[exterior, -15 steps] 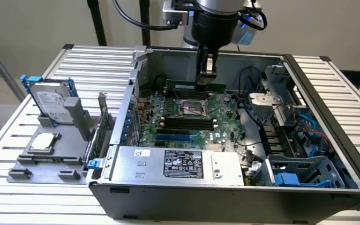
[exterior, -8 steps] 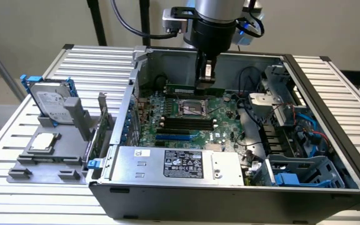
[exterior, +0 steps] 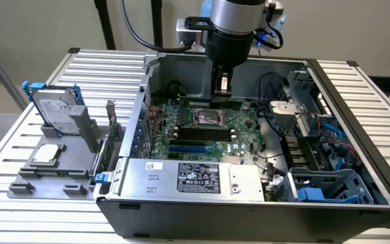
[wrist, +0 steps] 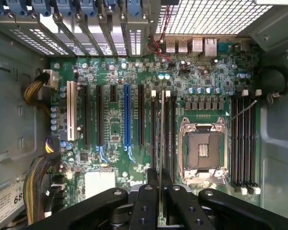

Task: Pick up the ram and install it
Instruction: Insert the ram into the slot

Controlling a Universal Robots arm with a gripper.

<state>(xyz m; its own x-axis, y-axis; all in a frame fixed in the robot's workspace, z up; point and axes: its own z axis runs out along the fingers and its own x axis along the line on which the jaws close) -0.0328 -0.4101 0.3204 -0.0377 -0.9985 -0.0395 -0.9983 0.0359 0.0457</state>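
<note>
**Finding.** The pick-up is done. The gripper [wrist: 161, 176] has its jaws pinching the ram [wrist: 162, 134], which the wrist view shows edge-on as a thin strip between the fingers.

**Position.** In the exterior view the gripper [exterior: 222, 90] is down inside the case [exterior: 357, 152], over the far part of the motherboard [exterior: 202, 145], just beyond the socket [exterior: 212, 118]. In the wrist view the ram runs in line with the bank of black slots [wrist: 171, 139] just beside the socket [wrist: 203, 151], and appears to lie over one of them.

**Outstanding.** Installation is not confirmed. The pictures do not show whether the ram's lower edge has entered a slot or hangs above it. The second slot bank [wrist: 244, 139], on the socket's other side, is unfilled.
</note>
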